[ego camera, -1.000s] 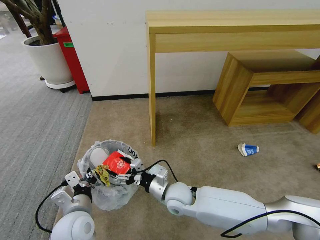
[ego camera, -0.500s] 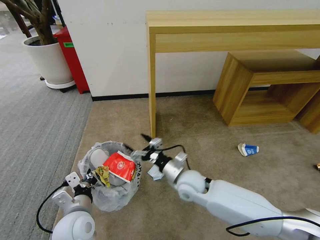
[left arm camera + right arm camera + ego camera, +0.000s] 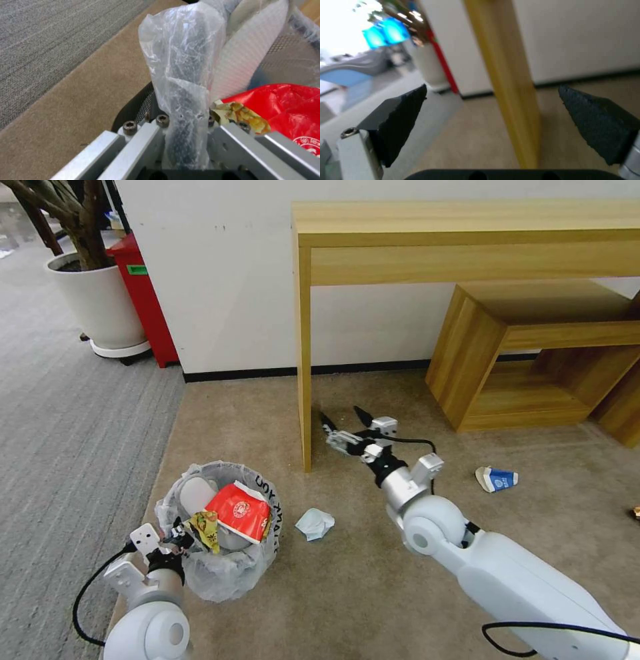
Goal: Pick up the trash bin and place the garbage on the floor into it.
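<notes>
Small brown object (image 3: 635, 512) cut by right edge; unidentifiable

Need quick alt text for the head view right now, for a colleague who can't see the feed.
The left gripper holds the bag-lined trash bin by its rim, red snack bag inside. The right gripper hangs open beside the wooden table leg; a crumpled tissue and paper cup lie on the carpet.
</notes>
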{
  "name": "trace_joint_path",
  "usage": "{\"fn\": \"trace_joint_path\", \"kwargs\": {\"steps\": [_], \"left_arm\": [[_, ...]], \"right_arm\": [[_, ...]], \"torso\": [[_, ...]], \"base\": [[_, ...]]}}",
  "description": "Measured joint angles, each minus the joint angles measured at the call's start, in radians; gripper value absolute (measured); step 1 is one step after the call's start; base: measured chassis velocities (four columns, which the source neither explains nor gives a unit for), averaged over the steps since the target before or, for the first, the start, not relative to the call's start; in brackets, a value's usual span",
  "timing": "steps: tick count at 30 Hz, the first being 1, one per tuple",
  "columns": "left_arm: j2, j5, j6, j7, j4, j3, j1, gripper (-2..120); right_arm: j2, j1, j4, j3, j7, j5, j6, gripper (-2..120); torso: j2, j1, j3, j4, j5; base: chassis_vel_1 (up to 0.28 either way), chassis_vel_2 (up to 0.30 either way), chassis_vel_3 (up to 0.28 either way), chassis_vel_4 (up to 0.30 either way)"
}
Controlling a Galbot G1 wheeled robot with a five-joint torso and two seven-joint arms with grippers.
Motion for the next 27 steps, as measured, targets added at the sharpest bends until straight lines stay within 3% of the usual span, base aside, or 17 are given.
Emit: {"fn": "trace_joint_path", "kwargs": {"steps": [7,8,13,21,27], "left_arm": [[0.000,0.000,-0.001,0.001,-0.002,-0.001,0.000,1],[0.000,0.000,-0.001,0.001,-0.002,-0.001,0.000,1],[0.000,0.001,-0.005,0.002,-0.002,-0.001,0.001,1],[0.000,0.002,-0.009,0.003,-0.007,-0.005,0.007,1],[0.000,0.006,-0.013,0.004,-0.012,-0.008,0.015,1]], "right_arm": [[0.006,-0.054,-0.028,0.015,0.135,0.044,-0.156,100],[0.010,-0.059,-0.041,0.005,0.175,0.063,-0.208,100],[0.046,-0.054,-0.101,-0.067,0.259,0.112,-0.294,100],[0.107,-0.009,-0.199,-0.143,0.330,0.120,-0.357,100],[0.228,0.008,-0.333,-0.170,0.351,0.114,-0.373,100]], "torso": [[0.000,0.000,0.000,0.0000,0.0000],[0.000,0.000,0.000,0.0000,-0.0003],[0.000,0.000,0.000,0.0001,-0.0001],[0.000,0.000,0.000,0.0001,-0.0004],[0.000,0.000,0.000,0.0000,-0.0004]], "base": [[0.000,0.000,0.000,0.000],[0.000,0.000,0.000,0.000],[0.000,0.000,0.000,0.000],[0.000,0.000,0.000,0.000],[0.000,0.000,0.000,0.000]]}}
